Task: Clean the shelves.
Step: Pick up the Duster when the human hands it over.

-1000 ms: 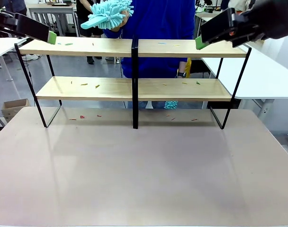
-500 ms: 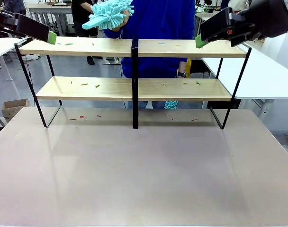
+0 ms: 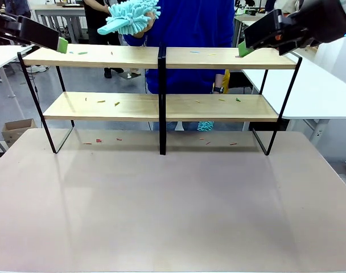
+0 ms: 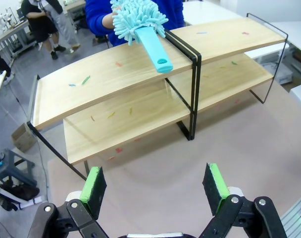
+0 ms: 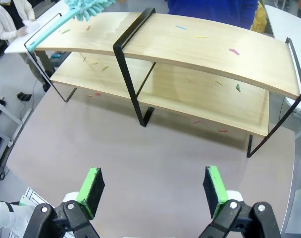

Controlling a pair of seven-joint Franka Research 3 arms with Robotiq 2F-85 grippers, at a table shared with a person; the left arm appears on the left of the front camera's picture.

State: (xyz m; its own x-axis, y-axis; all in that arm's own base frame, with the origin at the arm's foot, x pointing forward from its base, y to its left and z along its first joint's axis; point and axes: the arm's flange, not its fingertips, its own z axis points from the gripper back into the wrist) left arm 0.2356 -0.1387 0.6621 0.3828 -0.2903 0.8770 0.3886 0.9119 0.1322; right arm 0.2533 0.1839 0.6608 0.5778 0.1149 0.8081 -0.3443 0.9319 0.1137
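Front: shelves (image 3: 116, 56) stand on the desk (image 3: 173, 216) at 12 o'clock, scraps (image 3: 82, 53) on both boards; a person (image 3: 190, 34) behind holds a teal duster (image 3: 130, 16) over the top board at 11 o'clock
Left wrist: left end effector (image 4: 155, 181) spread apart, empty, shelves at 12
Right wrist: right end effector (image 5: 151, 184) likewise apart, empty

Black left gripper (image 4: 154, 181); black right gripper (image 5: 151, 187); green pads (image 4: 95, 183)

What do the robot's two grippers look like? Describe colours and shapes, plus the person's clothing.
The left gripper and right gripper look alike: black jointed fingers with round pivot bolts, each tipped by a flat, bright-green rectangular pad. The person wears a bright blue sleeved top.
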